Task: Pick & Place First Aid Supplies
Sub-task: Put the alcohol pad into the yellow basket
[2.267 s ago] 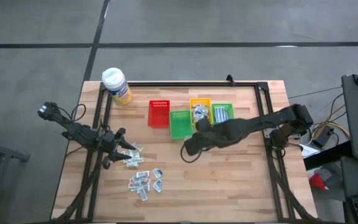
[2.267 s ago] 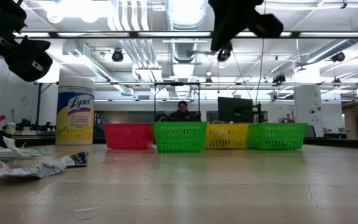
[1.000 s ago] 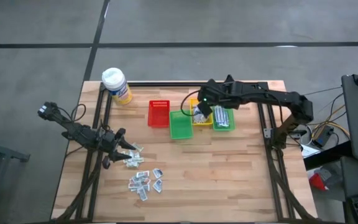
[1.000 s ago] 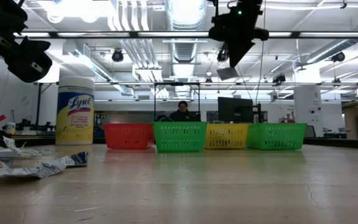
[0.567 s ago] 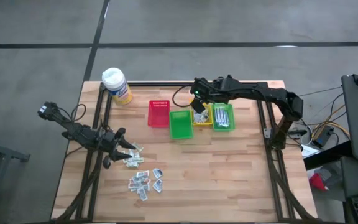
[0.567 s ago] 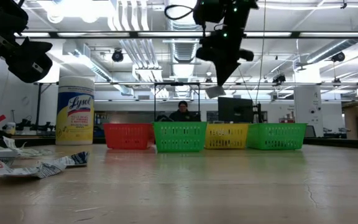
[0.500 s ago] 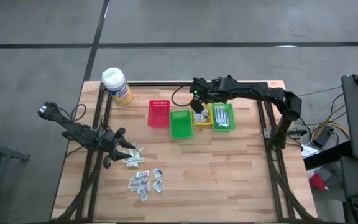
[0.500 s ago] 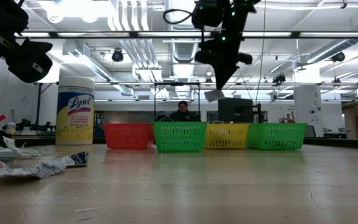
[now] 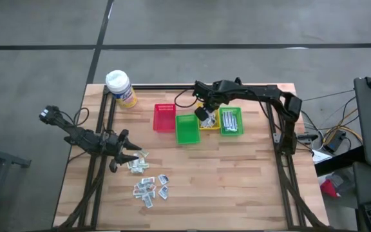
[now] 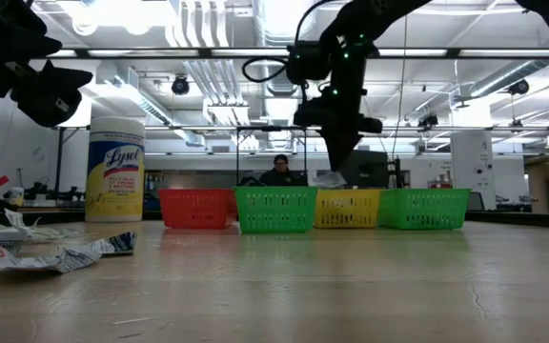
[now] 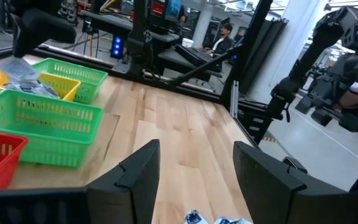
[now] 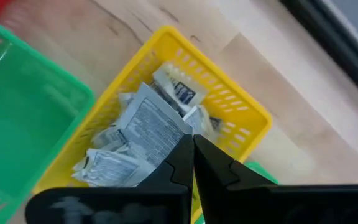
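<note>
Right gripper (image 12: 191,163) pinched shut on a silvery packet (image 12: 154,127), poised over the yellow bin (image 12: 244,112) for dropping; left gripper (image 11: 191,180) half open, empty, above loose packets (image 9: 148,187).

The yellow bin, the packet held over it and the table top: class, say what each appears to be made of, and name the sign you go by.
Yellow bin: probably moulded plastic, slightly glossy; slotted lattice walls.
Packet pinched in the shut right gripper: likely paper or foil-backed wrapper, matte grey-white; printed text, creases.
Table top: wood, smooth; pale jointed strips with visible grain.
</note>
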Controlling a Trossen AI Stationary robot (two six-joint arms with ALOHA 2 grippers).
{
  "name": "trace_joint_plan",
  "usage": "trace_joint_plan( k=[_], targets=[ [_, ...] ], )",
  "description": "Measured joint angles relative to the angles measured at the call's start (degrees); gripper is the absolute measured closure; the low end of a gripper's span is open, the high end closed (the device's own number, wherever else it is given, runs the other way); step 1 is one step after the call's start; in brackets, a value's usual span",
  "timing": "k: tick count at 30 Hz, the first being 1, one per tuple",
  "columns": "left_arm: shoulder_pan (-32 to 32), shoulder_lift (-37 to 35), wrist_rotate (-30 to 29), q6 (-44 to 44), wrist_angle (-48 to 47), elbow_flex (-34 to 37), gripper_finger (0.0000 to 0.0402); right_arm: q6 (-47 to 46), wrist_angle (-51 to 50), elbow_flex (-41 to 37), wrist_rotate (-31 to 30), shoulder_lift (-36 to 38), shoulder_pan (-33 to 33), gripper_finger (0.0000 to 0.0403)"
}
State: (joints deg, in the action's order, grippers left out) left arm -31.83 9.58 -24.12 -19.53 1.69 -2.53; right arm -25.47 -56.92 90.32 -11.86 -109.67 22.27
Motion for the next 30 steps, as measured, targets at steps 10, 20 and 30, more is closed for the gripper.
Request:
trace_joint_plan(
  k=[10,20,30],
  targets=[
    [0.0,0.0,-0.89,-0.07,0.02,-0.02,0.0204,-0.9,0.17,-0.43,7.58,-0.1,2.2,0.0394],
    [0.0,0.0,-2.53,-0.11,0.04,-0.02,0.0204,-0.54,1.35,-3.49,7.8,-0.13,2.16,0.0394],
    [0.0,0.0,-2.54,-0.24,0.06,-0.02,0.0204,0.27,5.47,-6.77,7.29,-0.17,2.15,0.0394]
  ],
)
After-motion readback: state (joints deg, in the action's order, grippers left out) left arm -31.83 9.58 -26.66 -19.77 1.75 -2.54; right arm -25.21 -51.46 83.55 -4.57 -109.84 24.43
